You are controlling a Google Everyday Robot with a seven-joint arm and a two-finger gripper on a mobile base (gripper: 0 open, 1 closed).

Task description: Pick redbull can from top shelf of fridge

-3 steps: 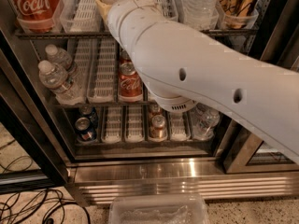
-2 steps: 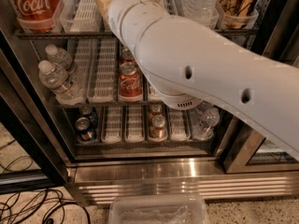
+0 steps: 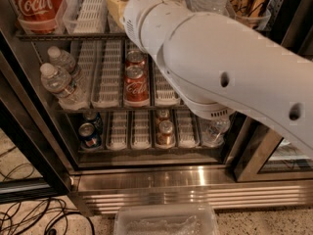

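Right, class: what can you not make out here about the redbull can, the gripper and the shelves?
Redbull can: only partly visible, between the gripper's fingers; the arm covers the middle of the top shelf, and the top edge crops it.
Gripper: at the top shelf, mostly behind the arm.
Fridge: right-hand lanes hidden by the arm.

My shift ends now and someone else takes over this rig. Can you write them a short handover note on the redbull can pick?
End effector: up at the top shelf of the fridge, at the picture's upper edge, mostly hidden behind the arm.
Redbull can: only partly visible, between the gripper's fingers; the arm covers the middle of the top shelf. The red Coca-Cola can at the shelf's left end is not the target.
Done: the arm is in the fridge at the top shelf.
Left: check that the redbull can is grasped, then lift it out of the fridge.
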